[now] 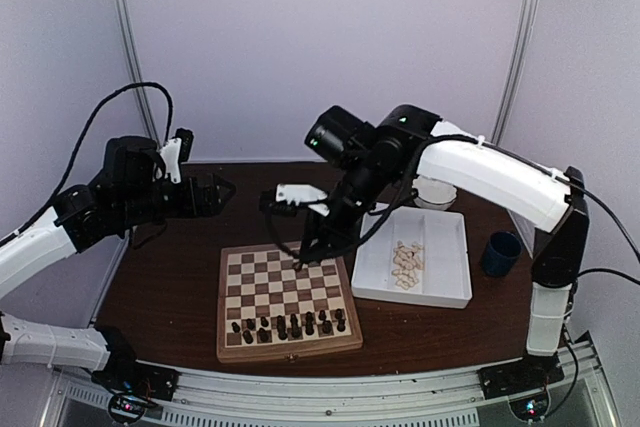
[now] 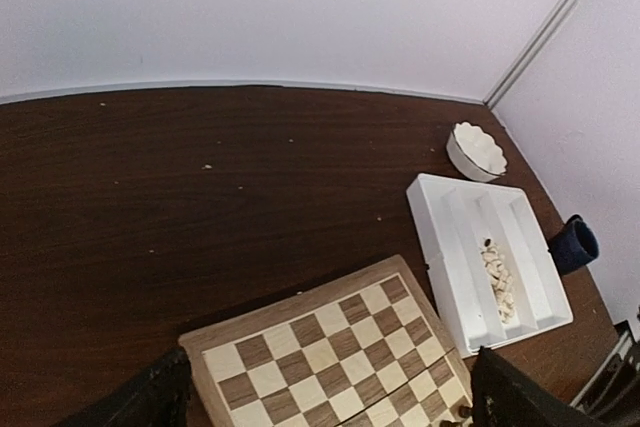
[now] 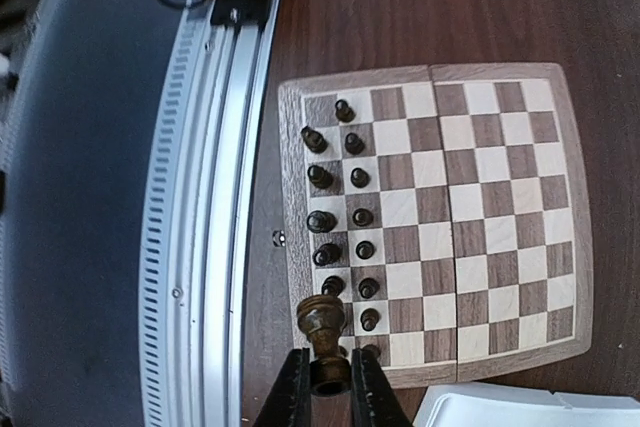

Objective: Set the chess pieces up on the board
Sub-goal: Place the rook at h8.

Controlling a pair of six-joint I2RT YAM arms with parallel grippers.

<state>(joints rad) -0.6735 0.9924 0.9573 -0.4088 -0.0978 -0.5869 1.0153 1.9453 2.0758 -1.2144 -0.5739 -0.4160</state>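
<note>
The board (image 1: pixel 286 297) lies at the table's near middle. Dark brown chess pieces (image 1: pixel 290 325) fill its two nearest rows except the near left corner square; in the right wrist view they stand in two columns (image 3: pixel 321 219) on the board (image 3: pixel 470 217). My right gripper (image 3: pixel 329 372) is shut on one dark brown piece (image 3: pixel 323 322) and holds it above the board; from above it (image 1: pixel 300 261) hangs over the far squares. Cream pieces (image 1: pixel 407 265) lie in the white tray (image 1: pixel 445 237). My left gripper (image 1: pixel 220 190) is open and empty, raised left of the board (image 2: pixel 330 357).
The white divided tray (image 2: pixel 445 237) with cream pieces (image 2: pixel 497 272) sits right of the board. A white bowl (image 1: pixel 436 193) stands behind it and a blue cup (image 1: pixel 500 253) to its right. The metal rail (image 3: pixel 205 197) runs along the table's near edge.
</note>
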